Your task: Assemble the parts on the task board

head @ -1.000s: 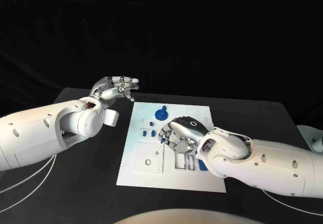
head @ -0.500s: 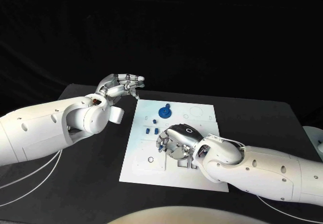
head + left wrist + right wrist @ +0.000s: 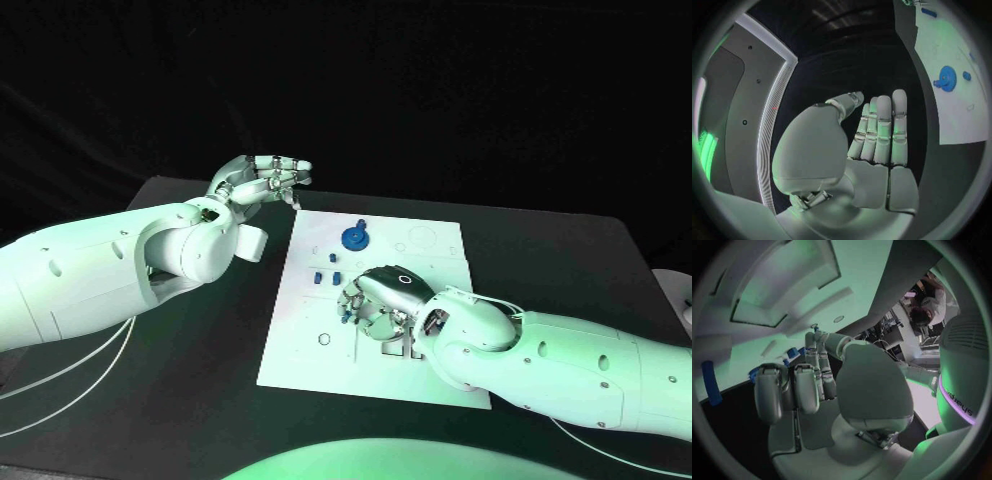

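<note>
White flat task board (image 3: 317,345) sits mid-table; round blue disc part (image 3: 353,238) and small blue pieces (image 3: 323,272) look unassembled. Right hand (image 3: 382,298) low over board centre, grasp unclear. Left hand (image 3: 265,180) empty, fingers together, off board.

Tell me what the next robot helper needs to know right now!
Left hand: open, holding nothing, raised off the far left corner of the task board.
Right hand: down over the middle of the board; whether it holds a part, cannot tell.
Parts: round blue part near the far edge, small blue parts in the middle by the right hand.
Done: unclear. Left: fit the loose parts.
</note>
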Motion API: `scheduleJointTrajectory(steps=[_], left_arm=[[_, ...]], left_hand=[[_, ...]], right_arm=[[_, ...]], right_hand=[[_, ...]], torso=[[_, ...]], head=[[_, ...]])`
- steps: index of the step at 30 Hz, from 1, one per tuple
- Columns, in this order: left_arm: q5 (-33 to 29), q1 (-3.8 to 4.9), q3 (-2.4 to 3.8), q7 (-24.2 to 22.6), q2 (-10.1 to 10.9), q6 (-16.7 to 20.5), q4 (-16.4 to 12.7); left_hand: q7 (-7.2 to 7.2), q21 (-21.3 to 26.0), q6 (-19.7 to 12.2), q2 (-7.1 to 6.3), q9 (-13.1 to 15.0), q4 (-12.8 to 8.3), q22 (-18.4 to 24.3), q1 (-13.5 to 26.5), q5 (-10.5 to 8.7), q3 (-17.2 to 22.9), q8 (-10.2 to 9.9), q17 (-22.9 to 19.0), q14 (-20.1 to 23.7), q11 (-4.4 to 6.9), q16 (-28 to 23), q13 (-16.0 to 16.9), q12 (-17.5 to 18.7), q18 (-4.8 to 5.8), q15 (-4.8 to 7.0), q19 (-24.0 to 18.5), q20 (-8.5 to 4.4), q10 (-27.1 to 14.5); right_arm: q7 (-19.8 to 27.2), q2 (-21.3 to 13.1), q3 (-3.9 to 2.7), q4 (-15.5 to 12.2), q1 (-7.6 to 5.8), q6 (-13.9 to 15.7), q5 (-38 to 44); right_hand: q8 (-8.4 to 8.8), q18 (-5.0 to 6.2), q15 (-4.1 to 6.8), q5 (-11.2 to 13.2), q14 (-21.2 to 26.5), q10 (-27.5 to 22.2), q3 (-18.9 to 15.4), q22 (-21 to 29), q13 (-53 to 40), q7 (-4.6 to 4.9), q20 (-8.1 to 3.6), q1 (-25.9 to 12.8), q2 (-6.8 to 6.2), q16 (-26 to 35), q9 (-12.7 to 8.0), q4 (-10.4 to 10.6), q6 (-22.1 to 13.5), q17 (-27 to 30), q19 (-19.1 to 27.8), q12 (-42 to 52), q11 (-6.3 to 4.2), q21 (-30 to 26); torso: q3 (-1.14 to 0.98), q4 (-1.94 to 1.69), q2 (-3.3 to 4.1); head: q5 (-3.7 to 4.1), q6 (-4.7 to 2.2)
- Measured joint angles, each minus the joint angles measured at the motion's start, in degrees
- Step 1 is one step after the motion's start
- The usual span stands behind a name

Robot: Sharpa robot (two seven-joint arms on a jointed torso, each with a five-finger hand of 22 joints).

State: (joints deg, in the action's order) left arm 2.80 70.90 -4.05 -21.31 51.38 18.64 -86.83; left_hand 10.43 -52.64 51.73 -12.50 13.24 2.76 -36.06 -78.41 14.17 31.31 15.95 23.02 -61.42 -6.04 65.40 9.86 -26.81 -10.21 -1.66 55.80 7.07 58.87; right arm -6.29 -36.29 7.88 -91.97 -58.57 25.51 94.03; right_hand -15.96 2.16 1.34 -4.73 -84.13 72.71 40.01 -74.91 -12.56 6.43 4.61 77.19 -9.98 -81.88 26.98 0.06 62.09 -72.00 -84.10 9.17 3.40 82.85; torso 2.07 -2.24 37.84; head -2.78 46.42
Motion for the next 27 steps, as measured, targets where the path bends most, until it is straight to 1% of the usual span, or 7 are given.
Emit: scheduleJointTrajectory(steps=[7,8,15,21,23,26,27], left_arm=[[0.00,0.00,0.00,0.10,0.00,-0.05,0.01],[0.00,0.00,0.00,0.11,0.01,-0.06,0.01],[0.00,0.00,0.00,0.19,0.02,-0.10,0.02],[0.00,0.00,0.00,0.27,0.04,-0.15,-0.01],[0.00,0.01,0.00,0.30,0.04,-0.17,-0.02],[0.00,0.01,0.00,0.33,0.06,-0.18,-0.03],[0.00,0.01,0.00,0.35,0.07,-0.19,-0.03]], left_hand=[[0.00,0.00,0.00,0.00,0.00,0.00,0.00,0.00,0.00,0.00,0.00,0.00,0.00,0.00,0.00,0.00,0.01,0.00,0.00,0.00,0.00,0.00],[0.00,0.00,0.00,0.00,0.00,0.00,0.00,0.00,0.00,0.00,0.00,0.00,0.00,0.00,0.00,0.00,0.01,0.00,0.00,0.00,0.00,0.00],[0.00,0.00,0.00,0.00,0.00,0.00,0.00,0.00,0.00,0.00,0.00,0.01,0.00,0.00,0.00,0.04,0.01,0.00,0.00,0.00,0.00,0.00],[0.00,0.00,0.00,0.00,0.00,0.00,-0.01,0.00,0.00,0.00,0.00,0.01,0.00,0.00,0.00,0.04,0.01,0.00,0.00,0.00,0.00,0.00],[0.00,0.26,0.00,0.00,-0.04,0.00,-0.01,0.00,0.00,0.00,0.00,0.01,0.00,-0.21,0.00,0.04,-0.21,0.00,0.00,0.00,0.00,-0.21],[0.00,0.26,0.00,0.00,-0.05,0.00,-0.01,0.00,0.00,0.00,0.00,0.01,0.00,-0.21,0.00,0.04,-0.21,0.00,0.00,0.00,0.00,-0.21],[0.00,0.26,0.00,0.00,-0.05,0.00,-0.01,0.00,0.00,0.00,0.00,0.01,0.00,-0.21,0.00,0.04,-0.21,0.00,0.00,0.00,0.00,-0.21]], right_arm=[[-0.40,0.27,0.00,0.43,0.02,-1.01,0.46],[-0.47,0.34,0.00,0.49,0.02,-1.18,0.56],[-1.03,0.96,-0.04,0.79,0.01,-2.01,1.54],[-1.89,1.45,0.05,0.78,0.11,-2.63,3.04],[-2.23,1.56,0.05,0.72,0.11,-2.81,3.62],[-2.64,1.65,0.04,0.64,0.10,-3.06,4.27],[-2.78,1.68,0.04,0.63,0.10,-3.18,4.51]], right_hand=[[0.00,0.00,0.00,0.19,0.00,0.03,-0.09,0.00,-0.01,-0.09,0.00,-0.23,0.08,0.00,0.28,-0.09,-0.11,0.07,0.00,0.00,0.02,0.00],[0.00,0.00,0.00,0.31,0.00,0.24,-0.15,0.00,-0.01,-0.11,0.00,-0.31,0.15,0.00,0.31,-0.15,-0.13,0.07,0.00,-0.01,-0.19,0.00],[0.01,0.00,0.00,0.32,0.00,0.42,-0.16,0.01,-0.01,-0.25,0.00,-0.54,0.23,0.00,0.31,-0.15,-0.34,0.07,0.00,-0.09,-0.24,0.00],[0.07,0.00,0.00,0.33,0.00,0.52,-0.31,-0.04,-0.12,-0.18,0.00,-0.61,0.30,0.00,0.29,-0.30,-0.38,0.18,0.00,-0.34,-0.34,0.00],[-0.01,0.00,0.00,0.33,0.00,0.45,-0.31,-0.04,-0.15,-0.18,0.00,-0.61,0.31,0.00,0.29,-0.31,-0.38,0.23,0.00,-0.33,-0.44,0.00],[-0.15,0.00,0.00,0.53,0.00,0.52,-0.71,-0.04,-0.24,-0.18,0.00,-0.61,0.31,0.23,0.32,-0.35,-0.38,0.33,0.00,-0.49,-0.51,-0.21],[-0.23,0.00,0.00,0.54,0.00,0.49,-0.72,-0.04,-0.21,0.12,0.00,-0.84,0.08,0.23,0.38,-0.36,-0.68,0.33,0.00,-0.84,-0.54,-0.21]], torso=[[0.02,-0.03,-0.02],[0.02,-0.03,-0.03],[0.02,-0.02,-0.05],[0.02,0.01,-0.05],[0.02,-0.01,-0.05],[0.05,-0.03,-0.07],[0.05,-0.03,-0.07]], head=[[0.14,0.15],[0.18,0.16],[0.24,0.17],[0.24,0.03],[0.30,0.02],[0.35,0.01],[0.35,0.01]])
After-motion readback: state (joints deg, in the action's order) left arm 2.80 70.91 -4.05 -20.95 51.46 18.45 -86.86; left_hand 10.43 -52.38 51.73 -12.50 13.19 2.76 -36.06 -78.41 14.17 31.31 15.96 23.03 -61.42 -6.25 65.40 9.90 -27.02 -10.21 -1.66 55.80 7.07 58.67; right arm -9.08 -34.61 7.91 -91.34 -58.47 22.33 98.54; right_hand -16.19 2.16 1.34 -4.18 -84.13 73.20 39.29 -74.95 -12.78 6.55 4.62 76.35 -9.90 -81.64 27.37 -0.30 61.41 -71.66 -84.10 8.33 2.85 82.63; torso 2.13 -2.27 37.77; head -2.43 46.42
